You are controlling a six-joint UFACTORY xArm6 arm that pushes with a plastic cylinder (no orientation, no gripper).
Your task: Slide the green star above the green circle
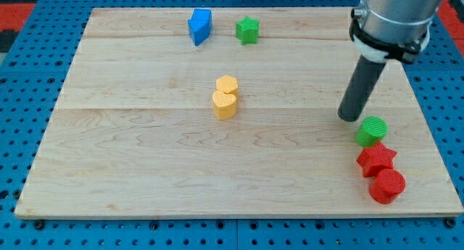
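The green star (pixel 247 30) sits near the view's top, a little right of centre, next to a blue block (pixel 200 26). The green circle (pixel 372 130) lies at the view's right, just above a red star (pixel 376 159). My tip (pixel 349 117) rests on the board just to the upper left of the green circle, close to it but apart. The green star is far from my tip, up and to the left.
A red circle (pixel 387 185) lies below the red star at the lower right. A yellow hexagon (pixel 227 85) and a yellow heart-like block (pixel 225 103) touch near the board's centre. The wooden board (pixel 145 163) has blue pegboard around it.
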